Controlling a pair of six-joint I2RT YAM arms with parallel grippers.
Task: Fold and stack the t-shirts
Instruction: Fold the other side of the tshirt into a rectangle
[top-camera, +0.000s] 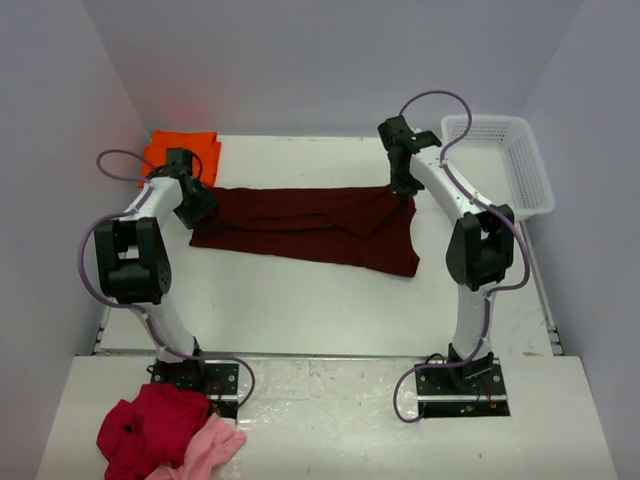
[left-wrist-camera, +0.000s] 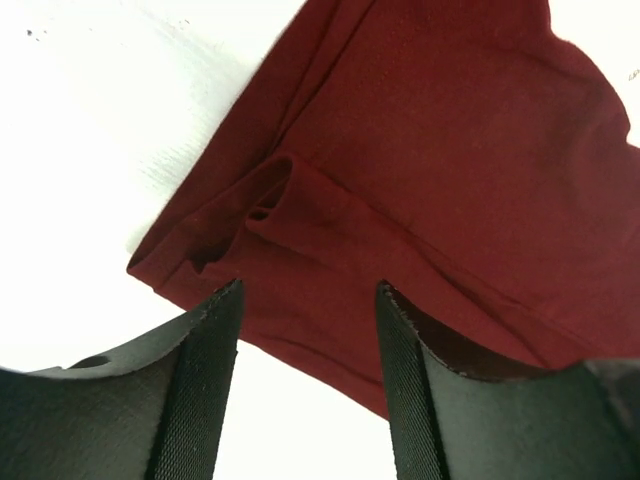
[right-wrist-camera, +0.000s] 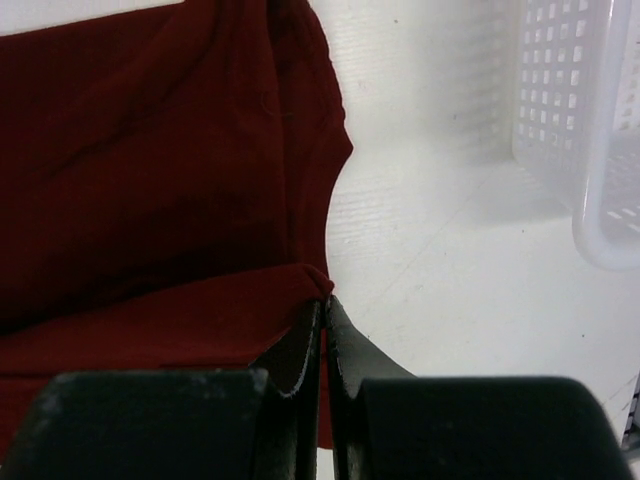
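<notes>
- Now the maroon t-shirt (top-camera: 300, 225) lies as a long band across the back half of the bench (top-camera: 320, 310), running from beside the left arm to under the right arm. Its right end is broader and reaches nearer the front than the left end.
- The left tool (left-wrist-camera: 308, 292) hovers over the shirt's left end with its jaws apart and nothing between them. The cloth below rests on the bench.
- The right tool (right-wrist-camera: 325, 310) is closed, its tips pinching the shirt's right edge where a layer doubles over.
- Judging by this, the lengthwise fold is being laid down, and the right end is not yet let go.
- To do this step well, the right tool should lower its edge until the cloth rests flat and only then open, so the top layer does not slide off the one under it.
- The left tool should lift straight up, clear of the small puckered tuck near the hem, so as not to drag the layers.
- The next fold, end to end, calls for both tools to grip matching corners. The wider right end needs squaring first.
- The shirt is dark, matte and soft, with loose creases along its length and an uneven near edge.
- The orange t-shirt (top-camera: 180, 150) sits folded in the far left corner, just beyond the left tool; it looks like the likely place to stack.
- A white basket (top-camera: 530, 170) stands at the far right. A crimson garment (top-camera: 150, 425) and a pink garment (top-camera: 215, 445) lie bunched by the left base.
</notes>
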